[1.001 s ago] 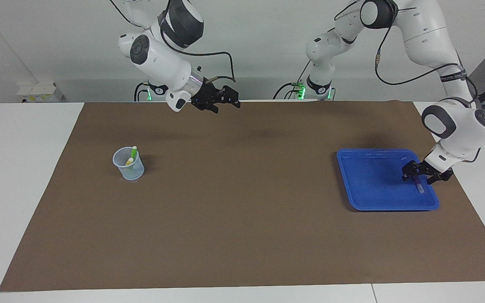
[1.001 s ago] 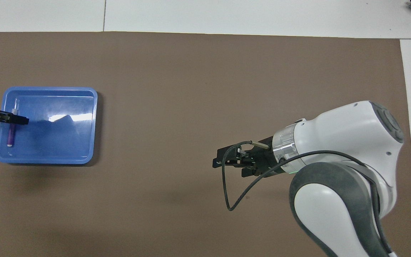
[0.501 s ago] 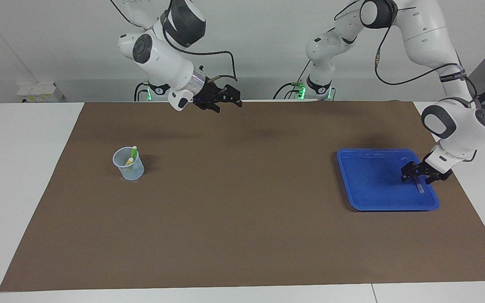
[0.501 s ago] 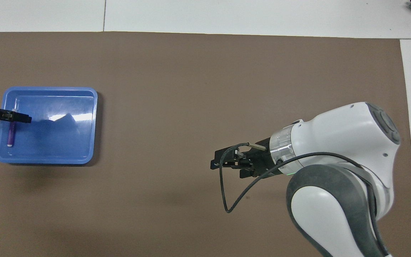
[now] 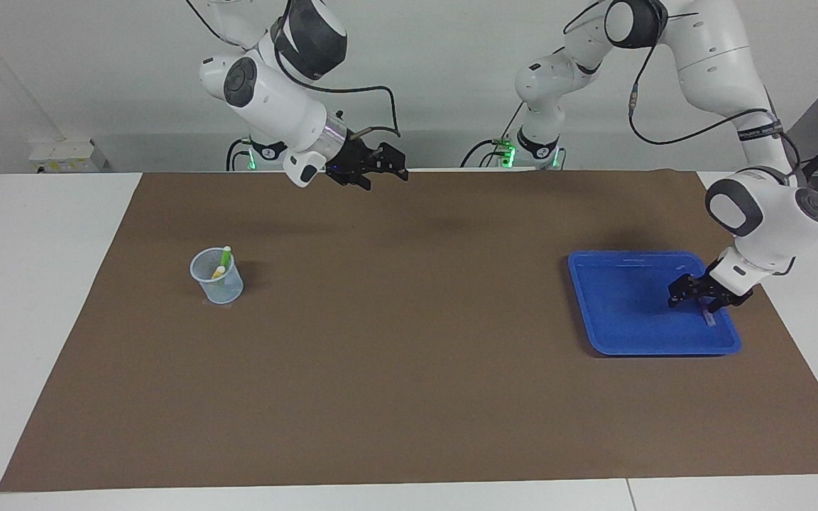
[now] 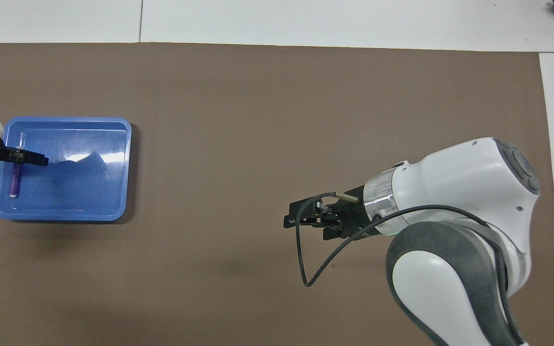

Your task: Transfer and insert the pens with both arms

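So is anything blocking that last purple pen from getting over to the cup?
Nothing visible. The purple pen lies in the tray under the left gripper; only bare mat lies between it and the cup.

blue tray (image 5: 622, 312) and clear cup (image 5: 219, 285) well apart on brown mat (image 5: 409, 397)

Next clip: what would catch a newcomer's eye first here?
The blue tray at the left arm's end of the table, where the open left gripper is down over the purple pen. Then the clear cup holding the green pen and yellow pen.
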You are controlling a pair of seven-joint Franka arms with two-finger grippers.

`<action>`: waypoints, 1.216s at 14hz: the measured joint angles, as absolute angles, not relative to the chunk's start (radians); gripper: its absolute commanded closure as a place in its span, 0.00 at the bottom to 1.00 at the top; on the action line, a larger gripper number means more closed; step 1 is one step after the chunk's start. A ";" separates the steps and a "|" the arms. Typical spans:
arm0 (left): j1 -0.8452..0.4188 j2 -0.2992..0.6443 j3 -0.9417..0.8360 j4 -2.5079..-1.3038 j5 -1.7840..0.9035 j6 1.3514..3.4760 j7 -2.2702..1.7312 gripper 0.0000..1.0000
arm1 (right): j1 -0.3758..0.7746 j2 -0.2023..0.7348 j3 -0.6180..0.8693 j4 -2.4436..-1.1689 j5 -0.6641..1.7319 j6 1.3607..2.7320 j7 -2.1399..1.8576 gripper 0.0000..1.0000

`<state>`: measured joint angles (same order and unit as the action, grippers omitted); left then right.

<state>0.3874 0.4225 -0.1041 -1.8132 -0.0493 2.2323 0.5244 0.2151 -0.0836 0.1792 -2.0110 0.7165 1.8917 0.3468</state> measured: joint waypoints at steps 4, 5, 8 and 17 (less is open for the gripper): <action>0.387 0.422 -0.104 -1.821 -0.049 2.253 0.524 0.00 | 0.215 -0.084 0.179 -2.011 0.716 1.892 0.347 0.00; 0.386 0.422 -0.104 -1.834 -0.049 2.274 0.524 0.00 | 0.215 -0.084 0.179 -2.011 0.716 1.892 0.347 0.00; 0.384 0.422 -0.106 -1.902 -0.049 2.387 0.518 0.00 | 0.215 -0.084 0.179 -2.011 0.716 1.909 0.347 0.00; 0.371 0.409 -0.108 -1.887 -0.049 2.331 0.464 0.00 | 0.232 -0.084 0.180 -2.011 0.716 1.914 0.347 0.00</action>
<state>0.3706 0.4094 -0.1080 -1.8871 -0.0494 2.3315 0.4640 0.2315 -0.0836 0.1798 -2.0109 0.7165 1.9140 0.3468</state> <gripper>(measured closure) 0.000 0.000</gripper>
